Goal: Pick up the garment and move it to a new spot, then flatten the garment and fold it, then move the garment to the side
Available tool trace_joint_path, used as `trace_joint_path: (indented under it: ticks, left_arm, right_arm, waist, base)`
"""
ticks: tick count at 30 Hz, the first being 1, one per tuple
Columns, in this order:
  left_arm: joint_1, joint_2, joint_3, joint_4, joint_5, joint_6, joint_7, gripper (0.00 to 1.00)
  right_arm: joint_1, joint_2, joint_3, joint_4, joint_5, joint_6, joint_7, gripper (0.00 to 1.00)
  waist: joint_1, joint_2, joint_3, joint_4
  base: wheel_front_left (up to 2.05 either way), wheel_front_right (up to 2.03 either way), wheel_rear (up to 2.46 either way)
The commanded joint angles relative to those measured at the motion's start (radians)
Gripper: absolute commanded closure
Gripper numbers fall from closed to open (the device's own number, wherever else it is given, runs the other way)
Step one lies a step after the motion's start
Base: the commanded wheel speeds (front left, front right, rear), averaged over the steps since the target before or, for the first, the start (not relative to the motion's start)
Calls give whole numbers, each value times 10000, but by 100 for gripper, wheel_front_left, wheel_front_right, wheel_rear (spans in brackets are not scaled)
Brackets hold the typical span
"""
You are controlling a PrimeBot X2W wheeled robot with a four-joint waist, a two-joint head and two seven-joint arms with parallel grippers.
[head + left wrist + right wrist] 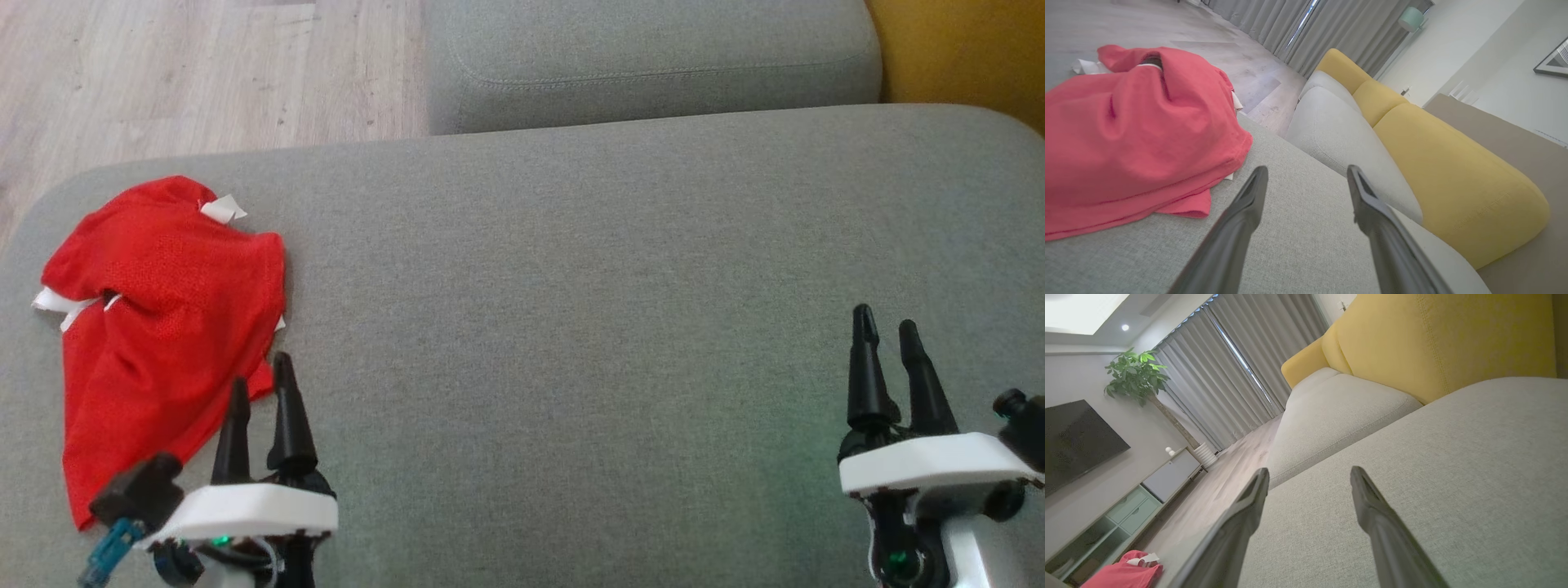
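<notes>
garment [163, 327] is lying crumpled at the left end of the grey seat cushion [571, 327], reaching up toward the cushion's far-left corner and running close along its left edge. it's red, with white patches [223, 209] sticking out on its far and left sides. not flattened, not folded.

left gripper [260, 371] is hovering over the near-left part of the cushion, fingers spread apart with just bare cushion showing between them. in head view the tips are sitting right at the garment's near-right hem and one is overlapping the red cloth; can't tell if it's touching. in left wrist view the cloth is lying to the left of the fingers, with a strip of cushion between the hem and the nearer finger.

right gripper [884, 318] is hovering over the near-right part of the cushion, well apart from the garment, fingers also spread apart over plain grey fabric.

second cushion [653, 57] is butting against the far edge. yellow backrest [1453, 171] is running along the right side. wood floor [163, 73] is showing beyond the far-left corner.
</notes>
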Motion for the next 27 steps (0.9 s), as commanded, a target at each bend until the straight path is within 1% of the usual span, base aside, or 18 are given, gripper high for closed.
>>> trace_joint_path:
  ticks: [1, 13, 15, 16, 27]
  left_arm:
    - [-416, 166, -1, -309, 519, 55, -140, 0]
    - [-491, 452, -730, 19, 2147, 316, -491, 0]
    - [-527, 529, -904, 115, 2558, 410, -579, 0]
    - [-527, 529, -904, 115, 2558, 410, -579, 0]
    - [-755, 853, -1681, 340, 4116, 823, -901, 0]
  right_arm:
    - [-480, -77, 230, -459, -534, 45, -179, 0]
    - [-451, -87, 507, -404, -2653, 53, -533, 0]
    - [-457, -89, 504, -418, -3135, 55, -622, 0]
    - [-457, -89, 504, -418, -3135, 55, -622, 0]
    - [-509, -98, 586, -504, -4933, 62, -946, 0]
  waist:
    - [-1, -1, 5, 9]
    - [-1, -1, 22, 0]
    - [-1, -1, 31, -5]
    - [-1, -1, 31, -5]
    - [-1, -1, 73, 21]
  base:
    - [0, 0, 0]
    - [0, 0, 0]
    - [0, 0, 0]
    - [0, 0, 0]
    - [0, 0, 0]
